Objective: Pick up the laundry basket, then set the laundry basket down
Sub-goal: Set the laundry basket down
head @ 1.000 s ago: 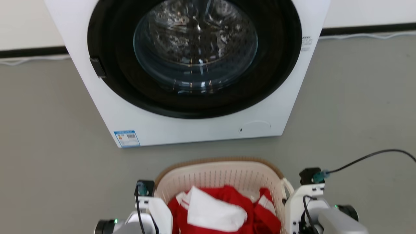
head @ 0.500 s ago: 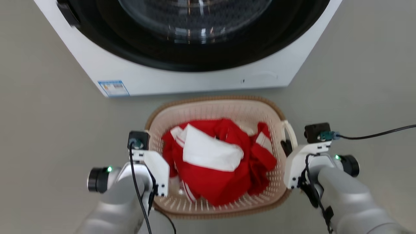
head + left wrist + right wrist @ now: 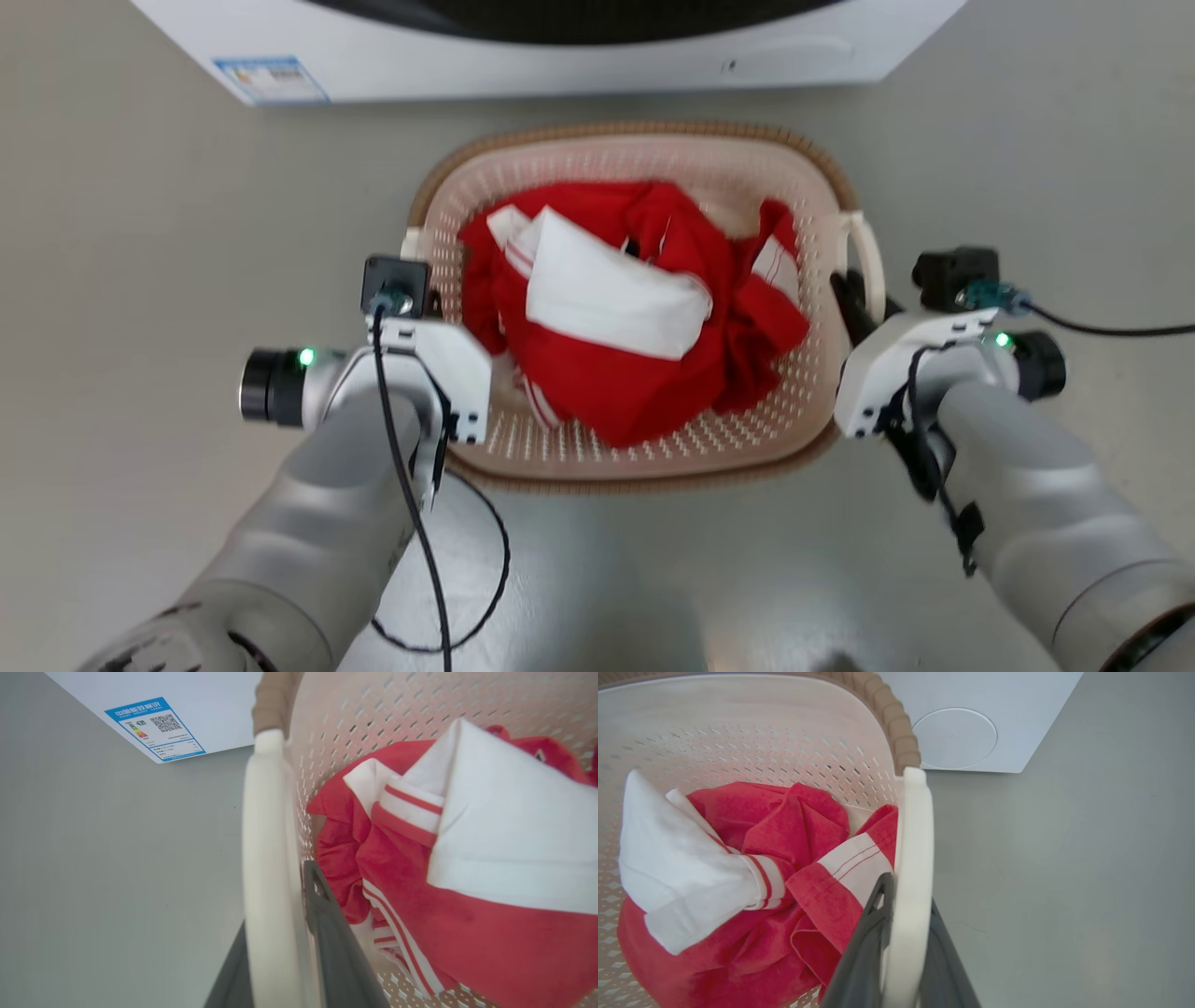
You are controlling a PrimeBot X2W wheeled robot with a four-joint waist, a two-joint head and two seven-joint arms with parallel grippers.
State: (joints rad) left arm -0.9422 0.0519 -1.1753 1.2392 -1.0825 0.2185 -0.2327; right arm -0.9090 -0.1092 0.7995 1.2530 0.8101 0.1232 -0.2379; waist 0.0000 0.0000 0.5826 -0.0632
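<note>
The laundry basket [image 3: 644, 140], cream and perforated with a brown woven-look rim, lies between my two arms just in front of the washing machine. It holds a crumpled red and white garment [image 3: 635, 317]. My left gripper [image 3: 275, 905] is shut on the basket's left white loop handle [image 3: 264, 835], with one dark finger on each side of it. My right gripper [image 3: 908, 896] is shut on the right loop handle [image 3: 915, 835] in the same way, and its dark fingers [image 3: 851, 297] show beside that handle [image 3: 873, 257]. Whether the basket's bottom touches the floor cannot be told.
The white washing machine [image 3: 560, 65] stands close behind the basket, with a blue label [image 3: 271, 79] at its lower left corner. Grey floor spreads to both sides. A black cable [image 3: 1111, 329] runs off to the right from my right wrist, and another loops under my left forearm [image 3: 485, 579].
The whole head view has tilted down, so the washing machine has slid towards the top edge and the basket shows in full. Both grippers have stayed on the handles.
</note>
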